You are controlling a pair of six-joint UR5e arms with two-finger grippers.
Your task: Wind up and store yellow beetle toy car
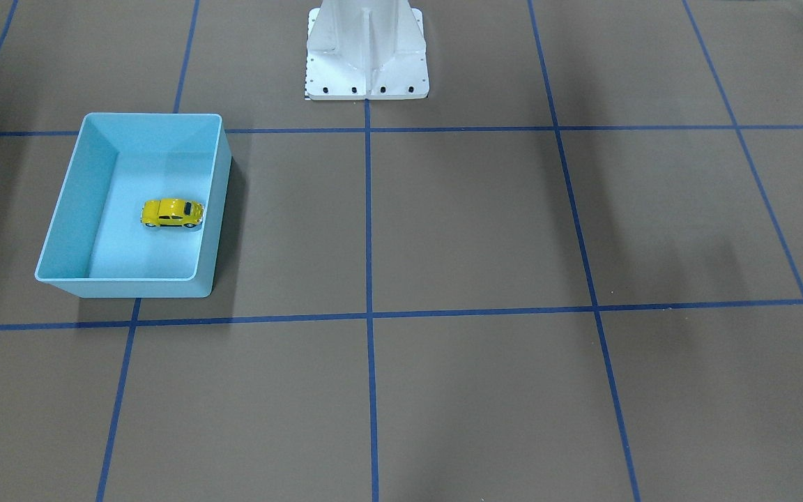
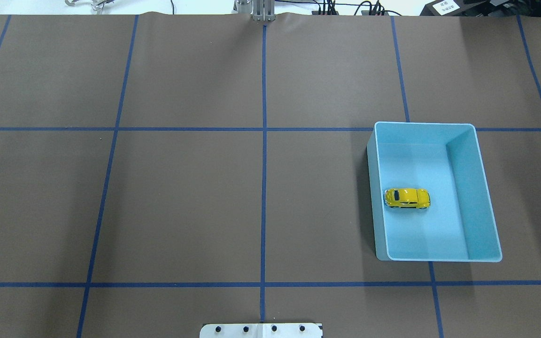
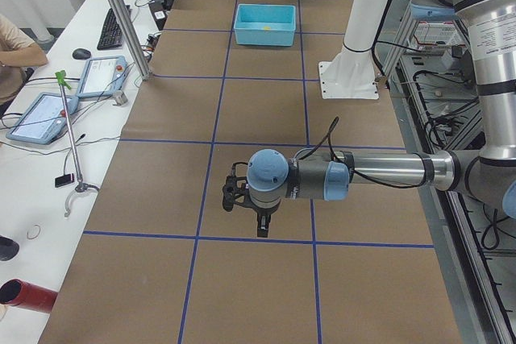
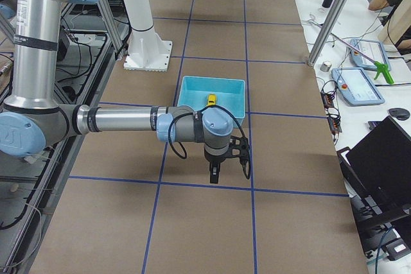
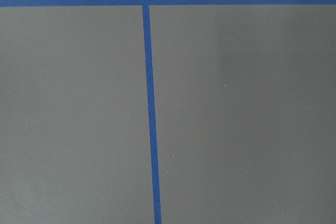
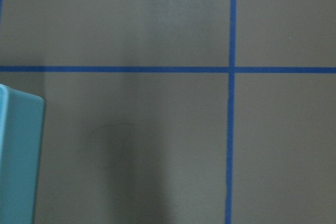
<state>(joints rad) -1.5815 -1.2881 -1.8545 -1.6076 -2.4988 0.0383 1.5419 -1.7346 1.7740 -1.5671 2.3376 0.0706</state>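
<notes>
The yellow beetle toy car [image 1: 172, 213] stands on its wheels on the floor of the light blue bin [image 1: 74, 202], near the bin's inner side wall. The car [image 2: 406, 198] and the bin [image 2: 475, 197] also show in the overhead view, on the table's right half. My left gripper [image 3: 246, 215] shows only in the exterior left view, hanging over bare table far from the bin [image 3: 264, 36]. My right gripper [image 4: 230, 170] shows only in the exterior right view, just in front of the bin [image 4: 192, 104]. I cannot tell whether either is open or shut.
The white robot pedestal [image 1: 366, 56] stands at the table's robot side. Blue tape lines grid the brown table [image 2: 181, 202]. A corner of the bin [image 6: 18, 156] shows in the right wrist view. Operator desks with tablets [image 3: 48, 114] flank the table's far side.
</notes>
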